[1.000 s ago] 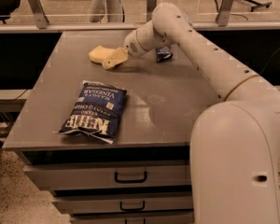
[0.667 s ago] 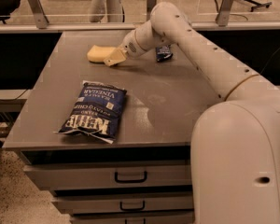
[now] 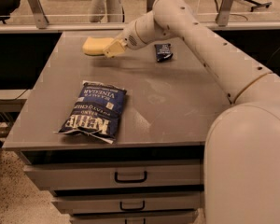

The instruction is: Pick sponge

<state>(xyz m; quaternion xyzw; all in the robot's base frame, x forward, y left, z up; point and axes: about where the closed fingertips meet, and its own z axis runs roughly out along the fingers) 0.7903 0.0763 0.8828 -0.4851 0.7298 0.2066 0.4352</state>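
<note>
Lab-like office floor: grey drawer cabinet [image 3: 177,101], glass partition [image 3: 65,3], office chair [image 3: 1,1] behind; tool [image 3: 107,49] over cabinet's far side.

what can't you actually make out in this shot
- Camera view: the right end of the sponge, covered by the gripper at the far left of the table.
- Camera view: whether the sponge rests on the table or is just off it; this angle does not settle it.
- Camera view: the print on the small dark blue packet, too small to read.
- Camera view: the bottom drawer, cut off by the lower edge.
</note>
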